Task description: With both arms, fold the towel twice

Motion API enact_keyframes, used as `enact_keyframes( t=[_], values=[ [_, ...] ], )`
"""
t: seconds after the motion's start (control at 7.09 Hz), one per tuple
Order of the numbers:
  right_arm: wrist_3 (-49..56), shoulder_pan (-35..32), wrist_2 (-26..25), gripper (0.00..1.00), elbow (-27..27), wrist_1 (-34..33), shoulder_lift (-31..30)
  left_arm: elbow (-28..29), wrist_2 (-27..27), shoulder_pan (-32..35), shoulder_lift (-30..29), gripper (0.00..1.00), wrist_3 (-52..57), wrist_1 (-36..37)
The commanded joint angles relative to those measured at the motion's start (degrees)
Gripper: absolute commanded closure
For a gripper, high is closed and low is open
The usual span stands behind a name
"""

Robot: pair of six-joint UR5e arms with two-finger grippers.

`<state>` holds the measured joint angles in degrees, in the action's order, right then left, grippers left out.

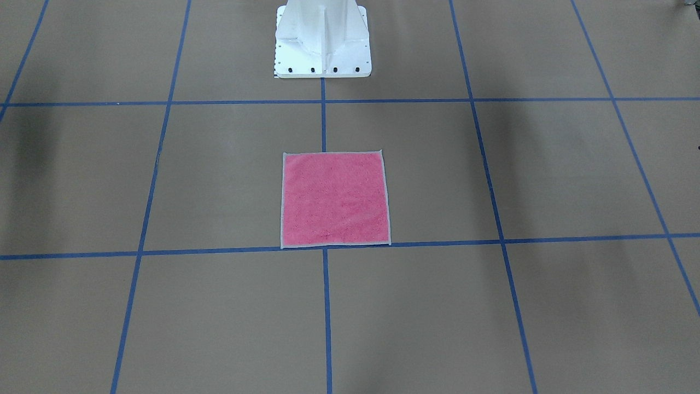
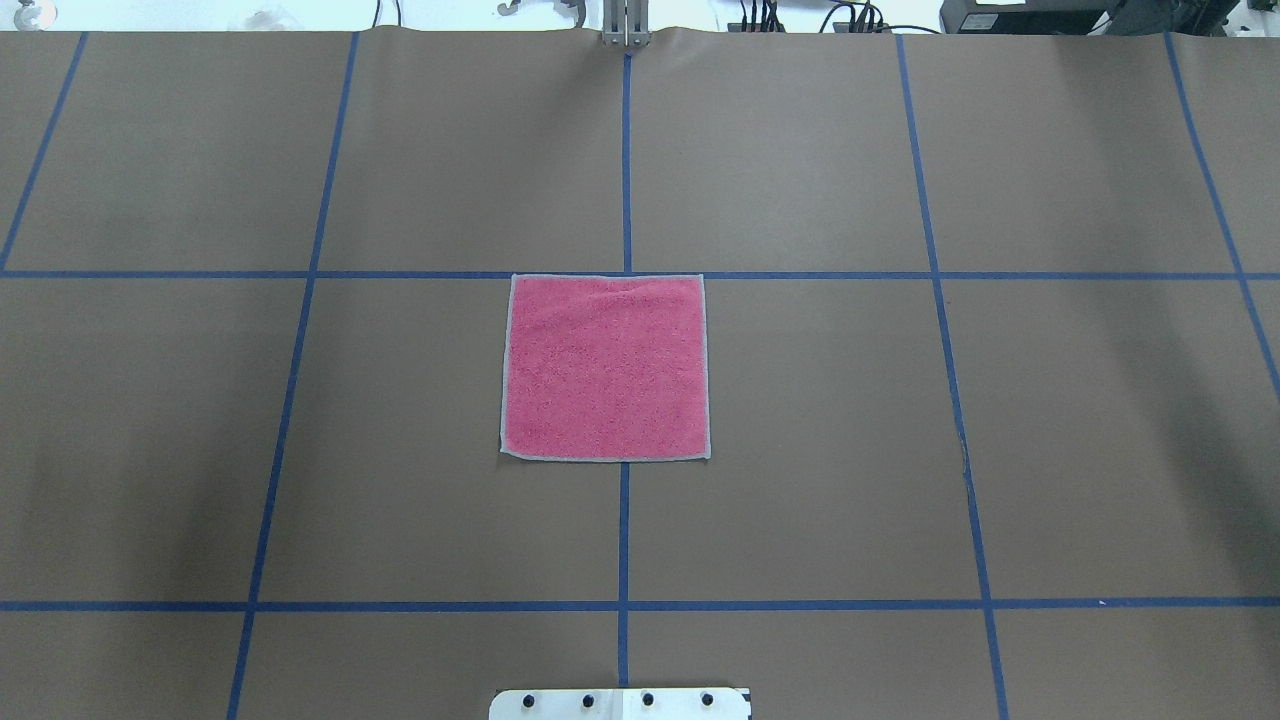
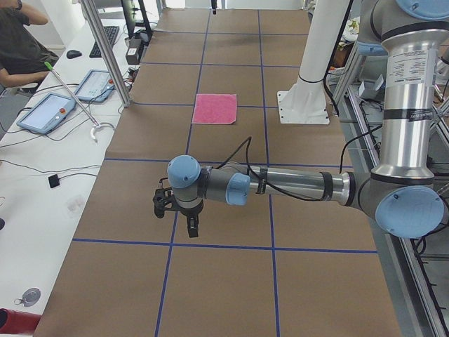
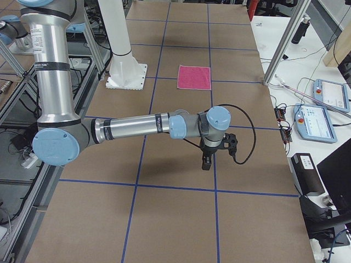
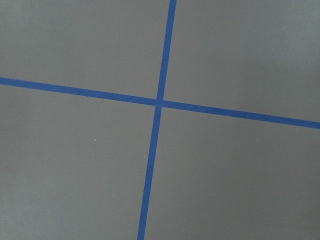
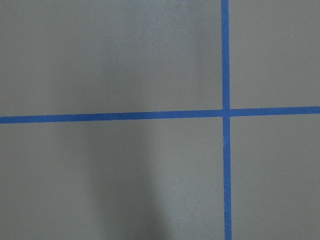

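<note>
Progress nil, we judge: both folds remain. Left gripper (image 3: 189,223) hangs well off, opening we cannot tell; towel (image 2: 605,368) lies flat, pink up, at centre of table (image 2: 850,420), untouched; right gripper (image 4: 207,161) likewise distant, opening unreadable.

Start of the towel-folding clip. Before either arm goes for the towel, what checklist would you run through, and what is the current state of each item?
1. Pink square terry towel lies flat, unfolded, pink face up: ok.
2. Towel edges run about parallel to the blue tape grid lines on the brown paper-covered table: ok.
3. Nothing rests on the towel: ok.
4. Left black two-finger gripper is apart from the towel, above bare table: ok.
5. Right black two-finger gripper is apart from the towel, above bare table: ok.
6. Both grippers open for grasping: cannot tell, as they show only in the side views.
</note>
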<state>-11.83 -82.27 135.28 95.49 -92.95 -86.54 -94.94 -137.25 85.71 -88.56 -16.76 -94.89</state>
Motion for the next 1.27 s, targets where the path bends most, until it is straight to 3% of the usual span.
enact_keyframes(
  t=[0.0, 0.7, 1.13],
  values=[
    [-0.12, 0.00, 0.07, 0.00, 0.83, 0.05, -0.04, -0.59, -0.03, -0.02, -0.04, 0.00, -0.29, -0.03],
    [-0.12, 0.78, 0.25, 0.00, 3.64, 1.27, 0.14, -1.29, -0.65, -0.19, -0.04, 0.00, -0.37, -1.09],
    [-7.98, 8.40, 3.23, 0.00, 9.86, 1.36, 0.31, -1.38, -0.65, -0.46, -0.65, 0.00, -0.38, -1.70]
  ],
)
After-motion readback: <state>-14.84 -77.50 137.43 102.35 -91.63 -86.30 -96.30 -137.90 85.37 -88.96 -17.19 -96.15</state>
